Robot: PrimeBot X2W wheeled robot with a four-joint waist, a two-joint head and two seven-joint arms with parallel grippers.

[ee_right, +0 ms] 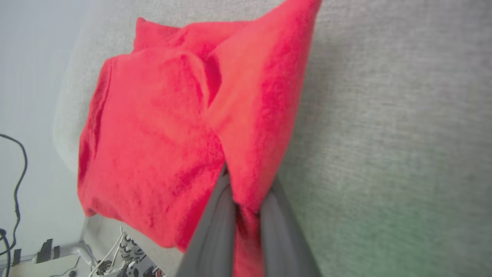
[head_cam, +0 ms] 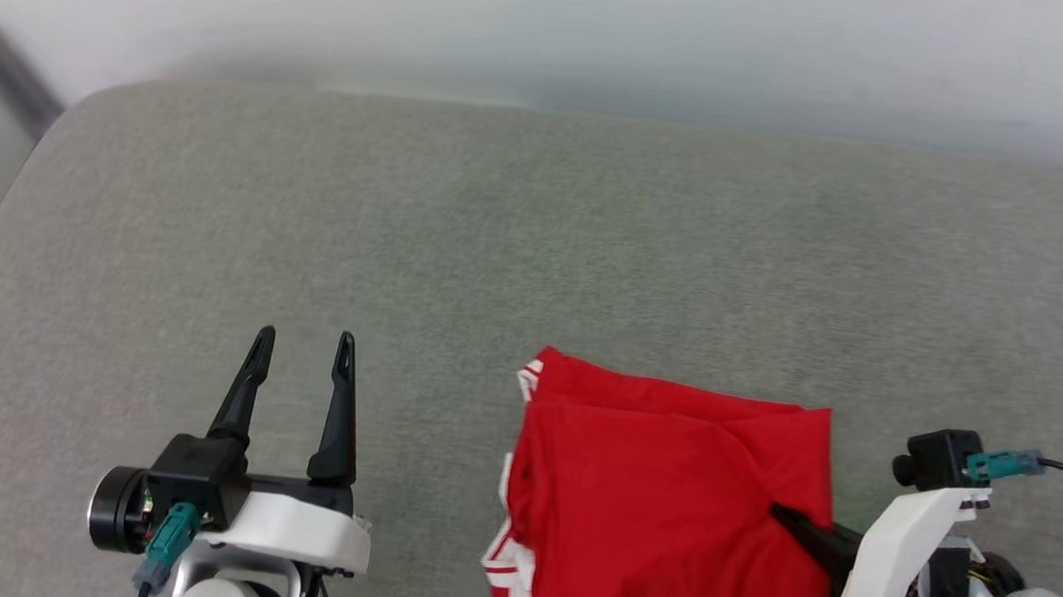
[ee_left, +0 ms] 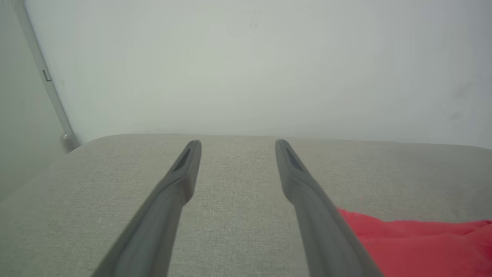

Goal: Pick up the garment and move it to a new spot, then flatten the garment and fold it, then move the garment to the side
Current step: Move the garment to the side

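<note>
Red garment (head_cam: 657,509) (ee_right: 153,134) is lying folded into a rough rectangle on the near right part of a grey upholstered surface (head_cam: 498,241), close to its front edge. Its plain red side is facing up, so any print is staying hidden. Striped red-and-white trim (head_cam: 516,556) is peeking out along its left edge, and the bottom of the head view is cutting off its lowest part. In the left wrist view a corner of the garment (ee_left: 415,246) is showing, partly behind one dark finger.

At the garment's right edge the right hand (head_cam: 781,515) (ee_right: 250,179) is reaching in from the lower right, fingers pointing left and slightly up. Its two fingers are closing tightly on a pinch of red cloth, their tips sinking into the fold. The frame corner is cutting its forearm off.

Well to the left, the left hand (head_cam: 306,335) (ee_left: 237,143) is hovering over bare fabric, fingers spread wide apart, gripping nothing and pointing toward the pale wall (head_cam: 603,26).
</note>
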